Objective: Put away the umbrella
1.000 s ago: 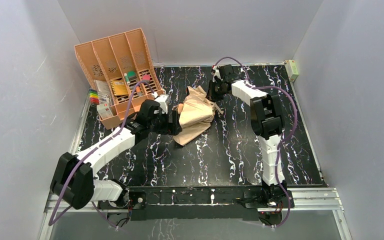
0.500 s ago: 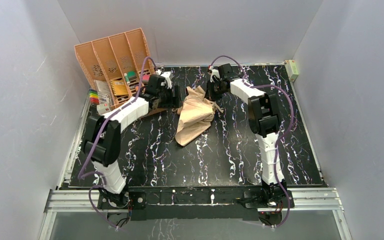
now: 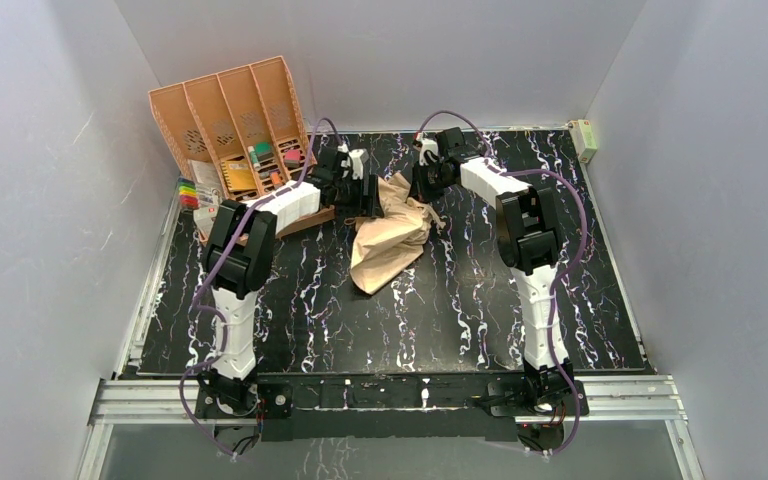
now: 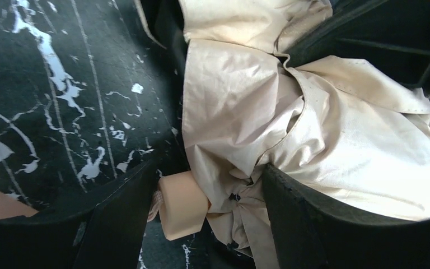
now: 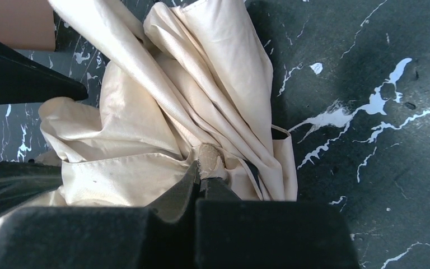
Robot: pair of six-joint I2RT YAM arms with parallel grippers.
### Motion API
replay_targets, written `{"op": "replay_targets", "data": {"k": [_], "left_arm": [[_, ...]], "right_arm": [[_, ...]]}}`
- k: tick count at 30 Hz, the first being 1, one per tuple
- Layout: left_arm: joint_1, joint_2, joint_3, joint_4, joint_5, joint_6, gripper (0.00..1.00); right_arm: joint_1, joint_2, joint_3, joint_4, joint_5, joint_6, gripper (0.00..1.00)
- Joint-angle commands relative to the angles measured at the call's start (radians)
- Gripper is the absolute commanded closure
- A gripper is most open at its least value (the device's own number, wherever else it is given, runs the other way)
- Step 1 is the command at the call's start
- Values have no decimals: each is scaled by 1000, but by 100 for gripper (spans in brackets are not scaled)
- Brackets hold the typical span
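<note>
**A:** Top camera first. Where's your umbrella (image 3: 390,235) at?

**B:** It's lying crumpled on the black marbled desk (image 3: 460,310), toward the back, near the orange organizer (image 3: 230,110) but not in it. Your left gripper (image 3: 368,195) is on its back-left end and your right gripper (image 3: 418,185) is on the back-right.

**A:** Left wrist cam?

**B:** Your jaws stand pretty wide, but the gap's full. The peach handle (image 4: 182,204) sits against one finger (image 4: 117,224) and bunched fabric presses the other, but you're not gripping it yet.

**A:** And the right wrist?

**B:** Those jaws are pinched fully together, with a little tan nub (image 5: 208,157) of the umbrella nipped at the tips. The folds spill away over the desk.
</note>
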State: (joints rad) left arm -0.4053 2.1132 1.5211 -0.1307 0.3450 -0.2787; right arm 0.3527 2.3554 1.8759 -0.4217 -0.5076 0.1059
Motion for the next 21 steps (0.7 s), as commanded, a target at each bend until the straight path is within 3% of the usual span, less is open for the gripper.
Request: {"op": "replay_targets", "data": {"k": [1, 13, 21], "left_arm": [[-49, -34, -16, -24, 86, 16, 32], [-115, -235, -266, 77, 47, -70, 32], [-115, -570, -353, 22, -79, -127, 19]], "right_arm": [[5, -29, -13, -93, 3, -71, 100], [6, -172, -214, -178, 68, -116, 100], [-4, -202, -348, -130, 269, 30, 100]]}}
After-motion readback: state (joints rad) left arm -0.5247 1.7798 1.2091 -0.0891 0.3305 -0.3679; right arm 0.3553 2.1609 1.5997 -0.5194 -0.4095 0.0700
